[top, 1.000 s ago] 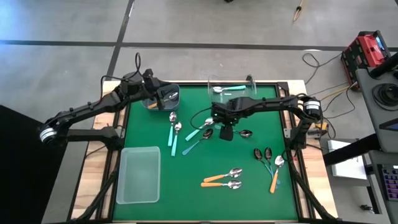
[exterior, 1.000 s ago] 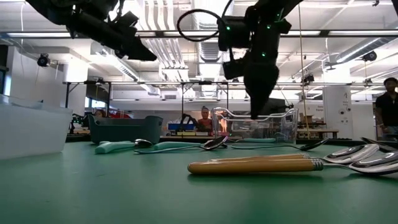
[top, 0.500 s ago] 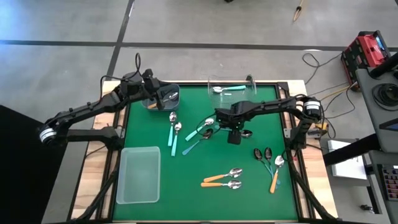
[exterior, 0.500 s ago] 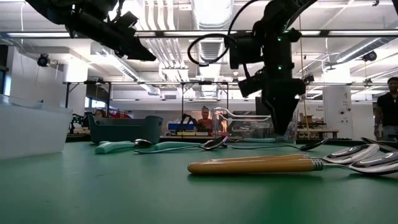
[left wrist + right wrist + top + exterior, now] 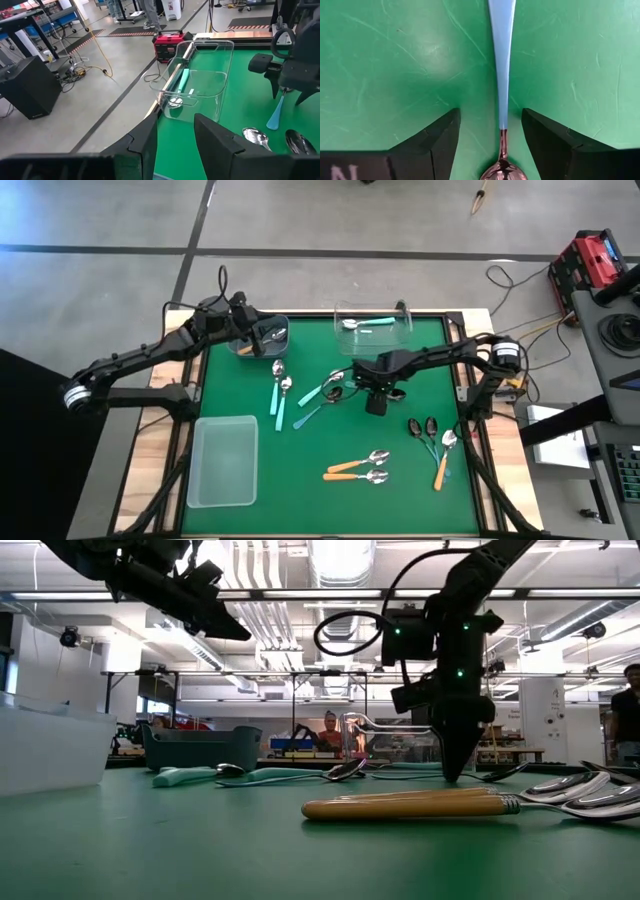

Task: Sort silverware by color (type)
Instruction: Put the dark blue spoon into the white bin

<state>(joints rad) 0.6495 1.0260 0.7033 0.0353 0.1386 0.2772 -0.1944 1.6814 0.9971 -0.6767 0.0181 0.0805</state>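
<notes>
Right end effector (image 5: 490,120): released, fingers spread wide and planted on either side of the thin light-blue handle of a dark-bowled spoon (image 5: 501,60), neither pad touching it yet. Has dropped over the last second from about container height to the desk (image 5: 300,490) surface, drifting sideways on the way down to line up over this handle; in the low view, tips (image 5: 452,768) now right at the green mat. Seen from above, sits near the middle of the desk (image 5: 376,402), with the spoon's dark bowl (image 5: 397,393) poking out just beside it.

Meaning for the task: approach done, pinch not yet made. Next call likely a squeeze on the handle, which lies flat on the mat and is narrow, so easy to slip or nudge aside.

Left end effector (image 5: 262,332): unmoved, waiting above the dark bin (image 5: 240,350) at the far left corner, fingers apart with nothing seen between them.

Farther out: clear container (image 5: 335,320) at the far edge holding one teal-handled spoon (image 5: 365,323). More teal-handled spoons (image 5: 277,395) loose left of centre, some close by the right end effector. Two dark-bowled spoons (image 5: 415,427) near the right edge beside an orange-handled one (image 5: 441,465). Pair of orange-handled spoons (image 5: 358,465) toward the near edge. Translucent tub (image 5: 222,420) at near left, no spoons inside. Most of the sorting still to do.
</notes>
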